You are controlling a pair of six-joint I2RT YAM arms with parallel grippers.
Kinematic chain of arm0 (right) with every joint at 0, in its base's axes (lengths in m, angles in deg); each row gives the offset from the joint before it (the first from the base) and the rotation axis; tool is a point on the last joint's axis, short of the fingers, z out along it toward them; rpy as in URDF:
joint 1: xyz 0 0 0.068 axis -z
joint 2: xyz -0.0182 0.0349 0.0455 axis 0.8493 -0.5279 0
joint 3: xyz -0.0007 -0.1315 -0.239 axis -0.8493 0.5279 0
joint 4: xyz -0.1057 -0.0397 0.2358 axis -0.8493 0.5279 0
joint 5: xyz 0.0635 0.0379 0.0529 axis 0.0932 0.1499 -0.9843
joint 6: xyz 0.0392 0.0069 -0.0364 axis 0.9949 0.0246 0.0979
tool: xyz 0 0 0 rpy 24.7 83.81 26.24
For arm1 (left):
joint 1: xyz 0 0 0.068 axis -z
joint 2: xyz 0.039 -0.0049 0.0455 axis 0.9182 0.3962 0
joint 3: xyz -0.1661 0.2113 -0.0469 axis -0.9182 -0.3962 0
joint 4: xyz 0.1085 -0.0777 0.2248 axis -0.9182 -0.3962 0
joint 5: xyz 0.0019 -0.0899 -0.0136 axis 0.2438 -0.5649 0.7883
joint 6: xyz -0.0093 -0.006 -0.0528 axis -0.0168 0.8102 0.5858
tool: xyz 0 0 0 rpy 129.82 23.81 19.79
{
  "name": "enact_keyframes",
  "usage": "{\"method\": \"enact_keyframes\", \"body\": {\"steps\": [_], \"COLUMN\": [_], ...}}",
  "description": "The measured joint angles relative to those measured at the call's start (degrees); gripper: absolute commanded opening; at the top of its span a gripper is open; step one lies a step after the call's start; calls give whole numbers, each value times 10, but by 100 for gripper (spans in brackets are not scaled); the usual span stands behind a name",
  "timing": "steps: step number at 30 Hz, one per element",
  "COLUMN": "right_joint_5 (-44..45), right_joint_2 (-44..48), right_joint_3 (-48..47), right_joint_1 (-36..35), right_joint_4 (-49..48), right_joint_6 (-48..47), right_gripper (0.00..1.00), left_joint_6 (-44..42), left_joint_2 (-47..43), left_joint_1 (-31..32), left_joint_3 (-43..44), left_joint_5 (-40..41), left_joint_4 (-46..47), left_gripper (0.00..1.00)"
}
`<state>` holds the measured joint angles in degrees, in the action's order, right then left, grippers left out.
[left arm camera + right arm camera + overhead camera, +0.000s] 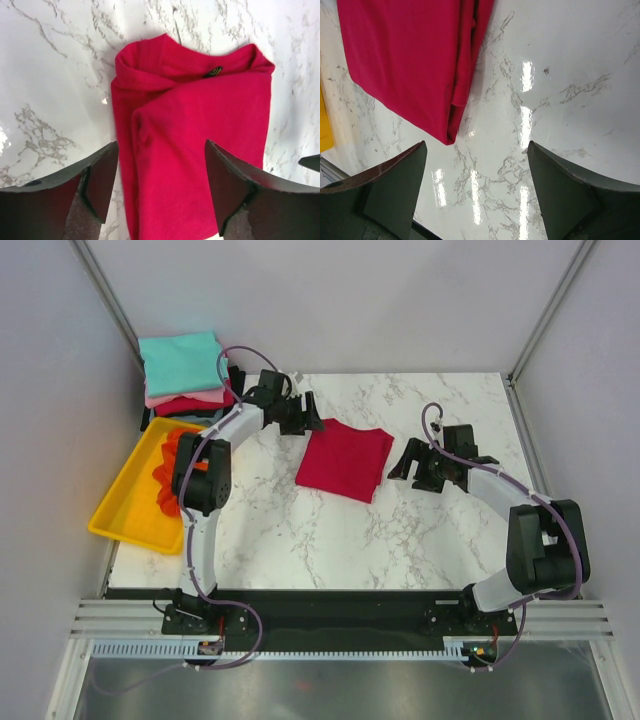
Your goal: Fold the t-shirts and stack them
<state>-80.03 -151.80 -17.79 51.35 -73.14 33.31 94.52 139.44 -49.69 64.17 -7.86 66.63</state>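
Observation:
A crimson red t-shirt (345,459) lies folded into a rectangle in the middle of the marble table. It also shows in the left wrist view (195,130) and the right wrist view (410,55). My left gripper (305,418) is open and empty, just above the shirt's far left edge (161,165). My right gripper (405,462) is open and empty over bare table just right of the shirt (476,165). A stack of folded shirts, teal (182,360) over pink and red, sits at the far left corner. An orange shirt (172,475) lies crumpled in the tray.
A yellow plastic tray (125,508) sits tilted at the table's left edge. Grey walls close in the left, back and right sides. The table's front edge runs along a black base rail (330,600).

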Motion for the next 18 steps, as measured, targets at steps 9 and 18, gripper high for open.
{"method": "enact_keyframes", "body": {"steps": [9,18], "right_joint_5": [-6,-12], "right_joint_2": [0,-1], "right_joint_3": [1,1], "right_joint_1": [0,0], "right_joint_4": [0,0], "right_joint_6": [0,0], "right_gripper": [90,90], "left_joint_6": [-62,-85], "left_joint_2": [1,103], "left_joint_1": [-1,-1], "left_joint_3": [-2,123], "left_joint_5": [7,4], "left_joint_4": [-22,-16], "left_gripper": [84,80]}}
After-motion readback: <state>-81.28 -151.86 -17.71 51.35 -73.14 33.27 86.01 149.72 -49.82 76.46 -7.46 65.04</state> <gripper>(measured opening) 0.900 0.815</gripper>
